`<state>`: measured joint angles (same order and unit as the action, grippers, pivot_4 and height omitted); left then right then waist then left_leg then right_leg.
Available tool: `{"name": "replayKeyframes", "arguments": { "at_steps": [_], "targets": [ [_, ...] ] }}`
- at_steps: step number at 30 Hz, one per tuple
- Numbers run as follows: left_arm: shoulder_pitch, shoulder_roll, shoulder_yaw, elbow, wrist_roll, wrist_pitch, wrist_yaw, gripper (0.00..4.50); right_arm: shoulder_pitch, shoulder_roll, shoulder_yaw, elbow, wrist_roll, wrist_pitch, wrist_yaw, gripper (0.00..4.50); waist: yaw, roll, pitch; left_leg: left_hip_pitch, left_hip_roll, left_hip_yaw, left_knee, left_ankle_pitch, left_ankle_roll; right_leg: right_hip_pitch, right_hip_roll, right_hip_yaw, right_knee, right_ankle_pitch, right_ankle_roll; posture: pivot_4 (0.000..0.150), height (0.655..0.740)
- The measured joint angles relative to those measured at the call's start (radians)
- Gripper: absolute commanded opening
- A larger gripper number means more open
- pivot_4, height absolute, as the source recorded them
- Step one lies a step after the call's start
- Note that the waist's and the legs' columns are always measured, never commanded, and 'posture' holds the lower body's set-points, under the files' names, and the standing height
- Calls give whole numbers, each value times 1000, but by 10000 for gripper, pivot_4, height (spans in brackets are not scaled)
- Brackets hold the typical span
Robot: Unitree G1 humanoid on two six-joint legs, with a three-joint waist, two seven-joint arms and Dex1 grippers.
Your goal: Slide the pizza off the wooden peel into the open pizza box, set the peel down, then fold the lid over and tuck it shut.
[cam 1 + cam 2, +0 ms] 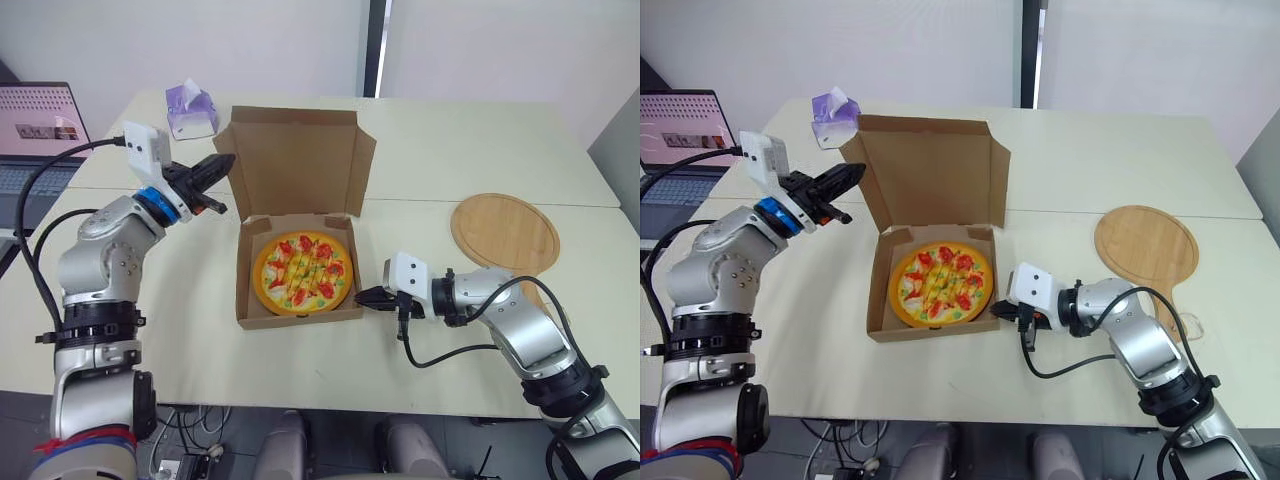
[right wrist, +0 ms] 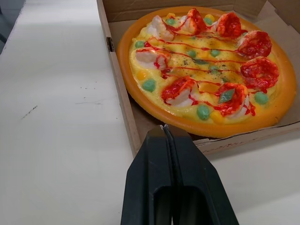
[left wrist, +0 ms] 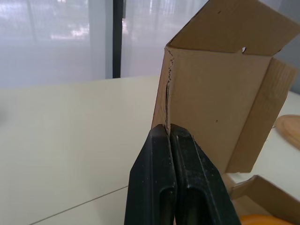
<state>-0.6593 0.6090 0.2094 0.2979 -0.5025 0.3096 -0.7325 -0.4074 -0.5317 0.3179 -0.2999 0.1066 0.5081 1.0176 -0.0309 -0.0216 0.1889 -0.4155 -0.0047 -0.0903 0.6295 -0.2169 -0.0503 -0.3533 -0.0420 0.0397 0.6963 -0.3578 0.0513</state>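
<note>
1. In the open pizza box (image 1: 300, 319), at the middle of the table (image 1: 460, 140), the pizza (image 1: 304, 272) is seen lying flat on the base, enclosed by the low walls.
2. The lid (image 1: 300, 165) is observed standing upright at the far side of the box, its side flaps angled forward; it is not yet folded over.
3. The wooden peel (image 1: 505, 232) is laid flat on the table, to the right of the box and apart from it. Its handle is partly hidden by the right arm.
4. The left gripper (image 1: 224, 161) is raised at the lid's left edge. Its fingers (image 3: 159, 178) are closed on the thin cardboard edge there. The tips are seen just at the fold of the left side flap.
5. The right gripper (image 1: 361, 297) is positioned low over the table, clenched and empty, tips just beside the box's right wall near the front corner.
6. A tissue pack (image 1: 190, 110) is noted on the table's far left corner, and a laptop (image 1: 40, 125) beyond the left edge.
</note>
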Motion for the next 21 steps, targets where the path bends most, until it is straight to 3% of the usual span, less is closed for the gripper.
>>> {"name": "replayKeyframes", "arguments": {
  "at_steps": [5,21],
  "targets": [
    [9,-25,0,-6,51,-79,7,0,2,-2,0,0,10,2,0,557,0,0,0,0,0,0,0,-1,2,0,0,0,0,0,0,1500,7400],
    [2,-47,-1,-8,78,-95,19,0,-7,-11,16,11,53,10,9,557,-1,0,0,0,0,-1,0,-1,2,0,2,0,0,0,0,1500,7400]
  ]
}}
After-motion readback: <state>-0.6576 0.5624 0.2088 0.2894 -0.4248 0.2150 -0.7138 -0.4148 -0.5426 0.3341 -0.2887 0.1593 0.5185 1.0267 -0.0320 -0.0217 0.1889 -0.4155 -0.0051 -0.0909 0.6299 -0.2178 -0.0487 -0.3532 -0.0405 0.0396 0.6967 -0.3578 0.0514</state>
